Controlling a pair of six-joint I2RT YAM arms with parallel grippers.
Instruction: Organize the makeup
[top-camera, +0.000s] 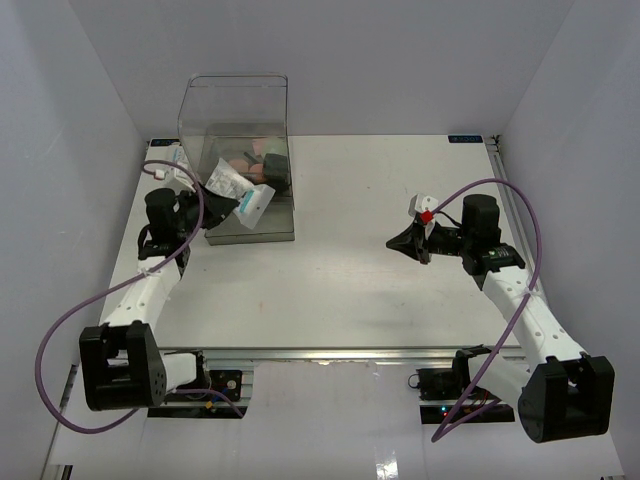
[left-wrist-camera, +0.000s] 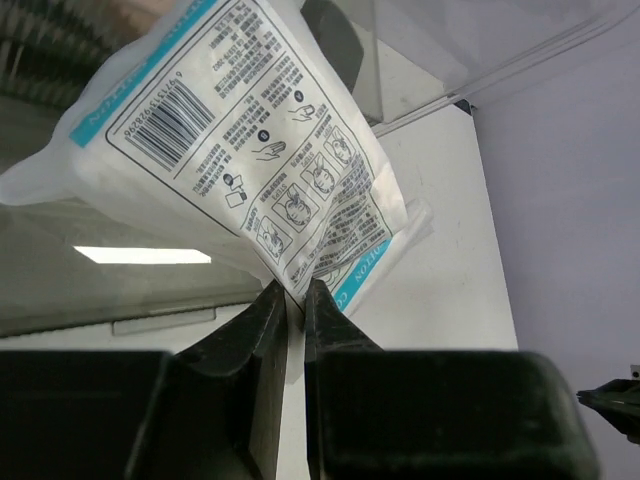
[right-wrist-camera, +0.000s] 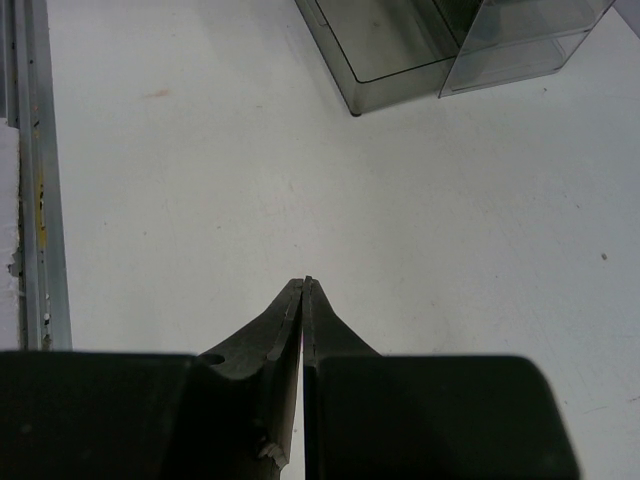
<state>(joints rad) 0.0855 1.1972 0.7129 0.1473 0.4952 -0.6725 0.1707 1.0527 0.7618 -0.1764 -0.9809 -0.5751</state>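
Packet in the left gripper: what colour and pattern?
White packet, teal edge bands, black barcode and instruction pictures; left wrist view shows it best.

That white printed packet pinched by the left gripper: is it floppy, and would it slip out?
Probably floppy: the packet bulges and creases like a soft plastic pouch. Likely light, since the left gripper holds it by one thin edge. Its glossy film may slip.

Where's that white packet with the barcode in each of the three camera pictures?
Top external: white packet left of centre, at the clear box's open front.
Left wrist: fills the upper left, pinched in the left gripper.
Right wrist: not in it.
Shared landmark: the clear box, upper left in the left wrist view, top right in the right wrist view.
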